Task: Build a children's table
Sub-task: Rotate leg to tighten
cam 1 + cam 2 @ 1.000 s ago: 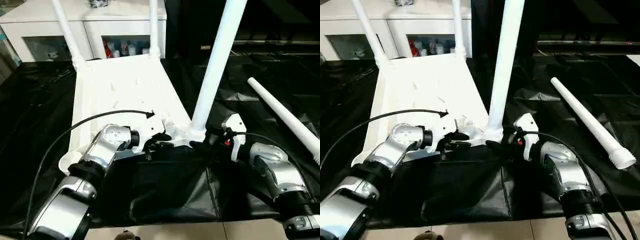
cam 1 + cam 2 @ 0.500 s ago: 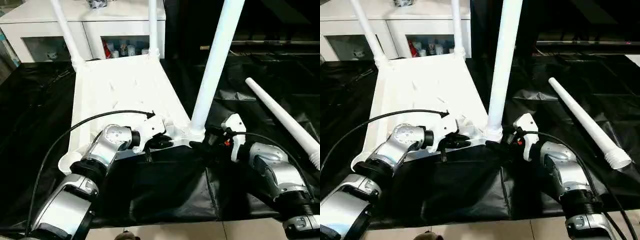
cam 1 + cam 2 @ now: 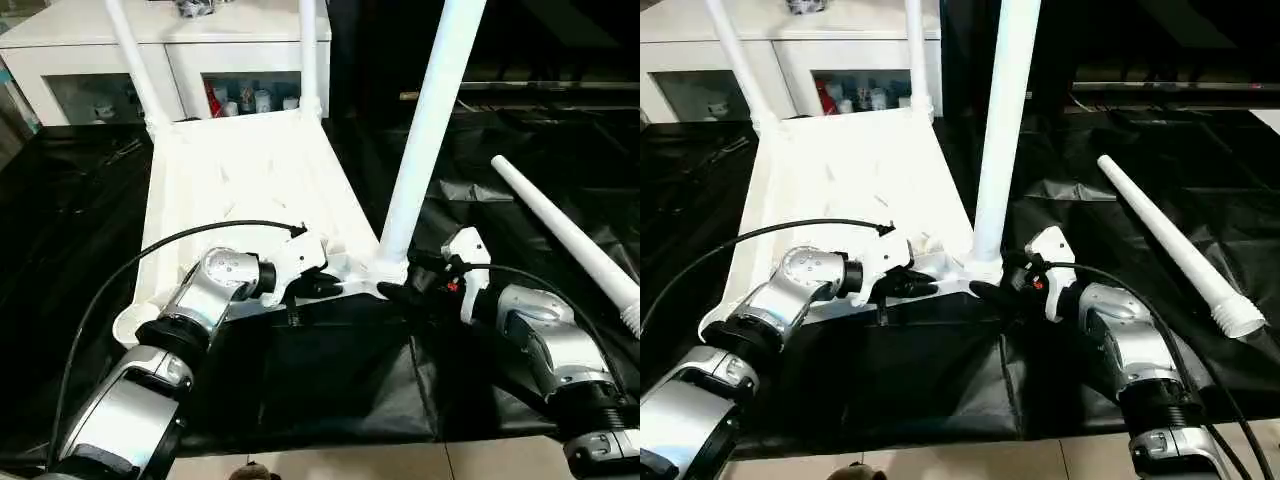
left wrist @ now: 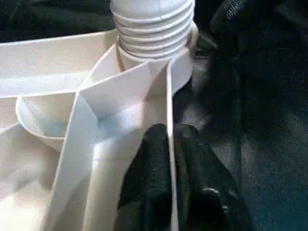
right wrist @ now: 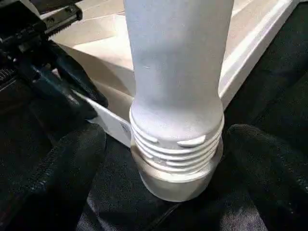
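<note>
The children's table lies upside down on the black drape: a white ribbed tabletop (image 3: 240, 170) with legs upright in its two far corners (image 3: 135, 60) (image 3: 308, 50) and a third leg (image 3: 425, 130) upright in the near right socket. A fourth leg (image 3: 565, 235) lies loose on the right. My left gripper (image 3: 325, 285) is shut on the tabletop's thin rim wall (image 4: 169, 96) next to that socket, one black finger (image 4: 149, 163) on each side. My right gripper (image 5: 166, 163) stands open around the third leg's threaded base (image 5: 175, 144), with its fingers apart from it.
A white cabinet (image 3: 200, 60) holding small items stands behind the table. The drape's front edge meets the floor (image 3: 400, 460) near my forearms. A black cable (image 3: 150, 260) arcs over my left arm. The near left corner socket (image 3: 130, 325) holds nothing.
My left gripper's fingers have closed onto the tabletop rim. The right gripper has stayed open around the leg base.
</note>
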